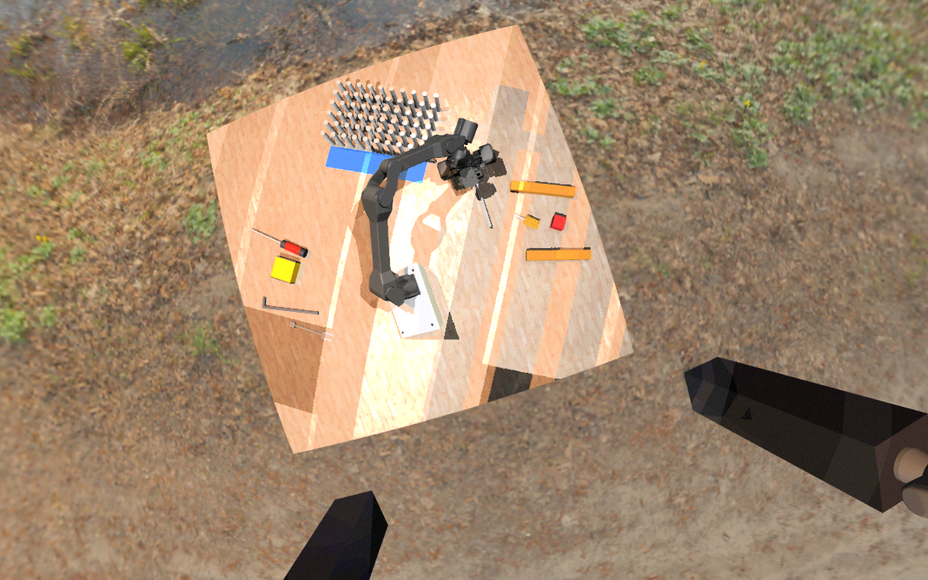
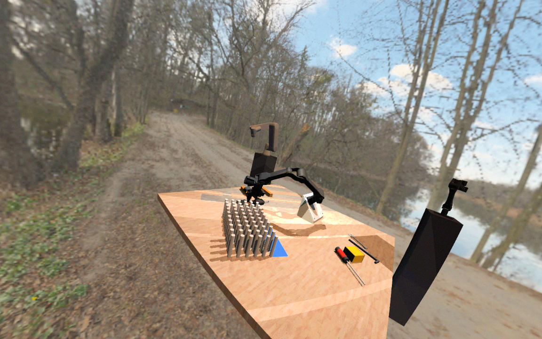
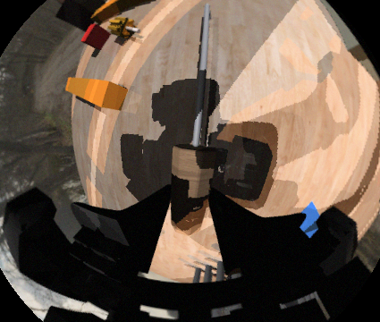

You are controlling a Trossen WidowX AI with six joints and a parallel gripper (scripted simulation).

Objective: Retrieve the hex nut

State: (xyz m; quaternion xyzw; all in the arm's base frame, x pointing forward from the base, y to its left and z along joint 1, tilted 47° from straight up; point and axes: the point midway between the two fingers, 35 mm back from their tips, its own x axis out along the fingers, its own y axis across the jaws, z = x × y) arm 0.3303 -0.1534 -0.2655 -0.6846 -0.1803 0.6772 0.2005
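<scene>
The standing spacers [image 1: 375,141] [image 2: 230,246] [image 3: 208,274] lie behind the hand, the blue strip [image 1: 346,159] [image 2: 279,249] [image 3: 310,221] beside it. The gripper [image 1: 480,177] [image 2: 249,199] [image 3: 190,190] has its fingers partly apart at the flanks of the wooden-handled tool [image 1: 488,209] [image 3: 191,167]; I can't tell whether they clamp it. A shallow grip could let it swivel, its shaft striking spacers. The nut isn't discernible.

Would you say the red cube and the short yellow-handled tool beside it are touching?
Apart. The top view shows a strip of tabletop between the red cube and the handle of the short yellow-handled tool.
</scene>
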